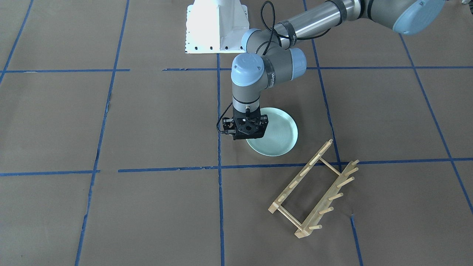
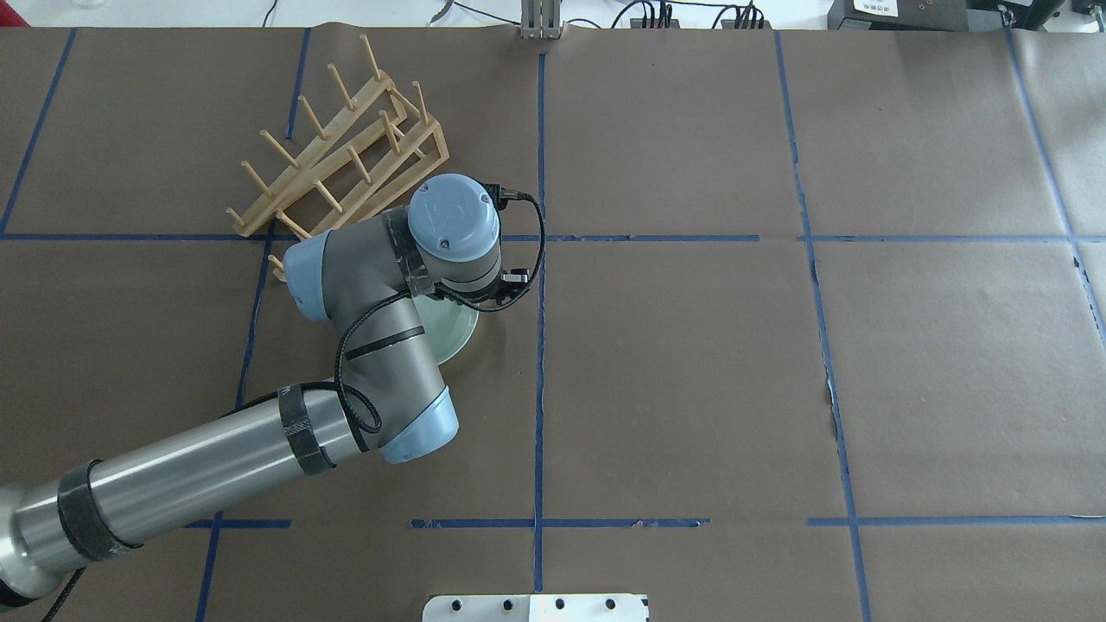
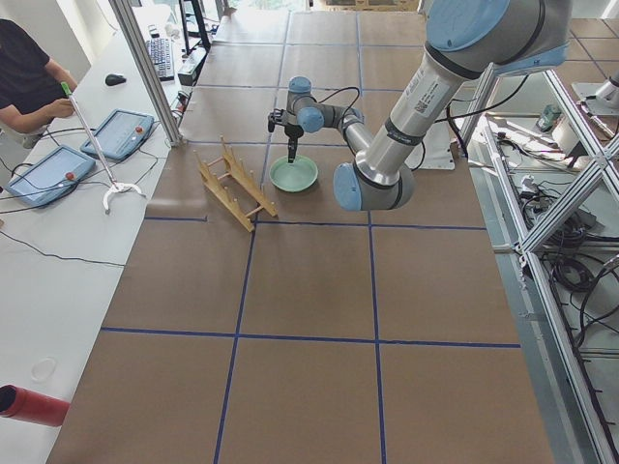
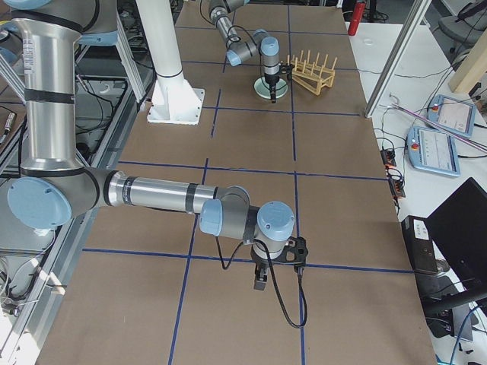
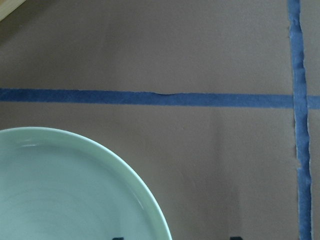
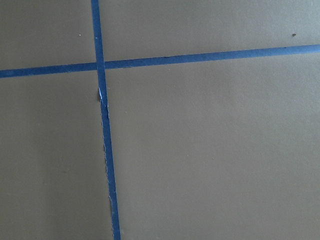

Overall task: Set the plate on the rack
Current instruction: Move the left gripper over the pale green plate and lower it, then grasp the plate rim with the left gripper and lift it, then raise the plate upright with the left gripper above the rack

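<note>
One plate point(image 1: 281, 135) is laid flat on the table point(image 1: 147, 122) at frame centre, apart from the rack point(image 1: 314, 192) at lower right. Left gripper point(image 1: 248, 135) is held low at the plate's left rim, jaws spread wide either side of it. Right gripper point(image 4: 259, 280) is seen only in the side view; its spread cannot be told.

Plate point(image 1: 281, 133): pale mint-green with faint concentric rings. Rack point(image 1: 321, 205): light natural wood. Table point(image 1: 155, 122): matte brown paper, crossed by a grid of blue tape lines point(image 1: 166, 169). Left arm point(image 1: 255, 88): silver tube, grey joints, light-blue caps. Left gripper point(image 1: 248, 135): black.
</note>
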